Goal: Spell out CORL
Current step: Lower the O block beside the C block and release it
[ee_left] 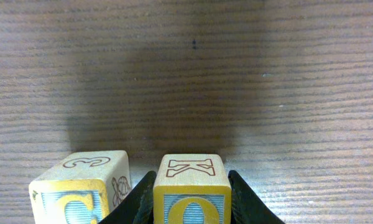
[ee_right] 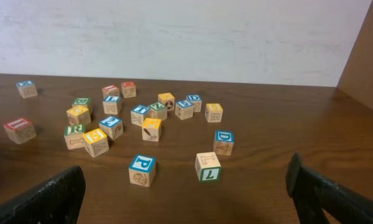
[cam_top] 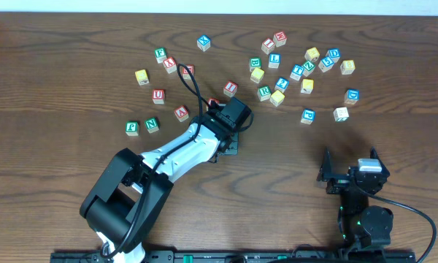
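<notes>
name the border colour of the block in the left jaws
Yellow; the block shows best in left wrist view.

Outlined K tops the O cube (ee_left: 191,186) pinched in the left gripper (ee_left: 191,208), yellow O cut off below. Just beside the jaws, the C cube (ee_left: 81,186) shows 3. Ahead of the right gripper (ee_right: 188,202): P cube (ee_right: 142,169), D cube (ee_right: 224,142).

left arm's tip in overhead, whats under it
Overhead, the left arm covers it. The wrist view shows a yellow-faced cube between its jaws, a second yellow-faced cube beside it; their undersides are hidden.
</notes>
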Robot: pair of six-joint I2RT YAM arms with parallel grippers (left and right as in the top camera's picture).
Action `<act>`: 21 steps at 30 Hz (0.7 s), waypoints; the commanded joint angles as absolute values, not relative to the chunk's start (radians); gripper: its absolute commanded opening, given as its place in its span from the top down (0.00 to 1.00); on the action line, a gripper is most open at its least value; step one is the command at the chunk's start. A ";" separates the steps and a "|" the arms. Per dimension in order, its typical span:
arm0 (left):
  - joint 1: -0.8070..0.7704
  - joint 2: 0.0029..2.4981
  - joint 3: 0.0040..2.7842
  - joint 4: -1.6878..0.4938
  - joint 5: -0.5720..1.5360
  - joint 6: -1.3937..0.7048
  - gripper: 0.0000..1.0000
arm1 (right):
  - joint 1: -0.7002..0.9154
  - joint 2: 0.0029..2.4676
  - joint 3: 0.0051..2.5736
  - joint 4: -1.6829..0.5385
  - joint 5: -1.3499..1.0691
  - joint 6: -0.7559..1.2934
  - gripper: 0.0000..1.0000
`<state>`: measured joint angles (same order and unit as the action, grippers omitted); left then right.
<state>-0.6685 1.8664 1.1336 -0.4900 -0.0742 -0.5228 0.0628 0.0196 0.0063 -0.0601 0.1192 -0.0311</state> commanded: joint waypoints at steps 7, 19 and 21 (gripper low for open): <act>-0.669 1.871 1.116 -0.484 -0.105 -0.512 0.93 | 0.060 0.024 0.006 -0.064 0.113 -0.039 0.01; -0.669 1.871 1.116 -0.489 -0.121 -0.512 0.93 | 0.060 0.024 0.006 -0.064 0.113 -0.039 0.01; -0.669 1.871 1.116 -0.495 -0.121 -0.513 0.93 | 0.060 0.024 0.006 -0.064 0.113 -0.039 0.01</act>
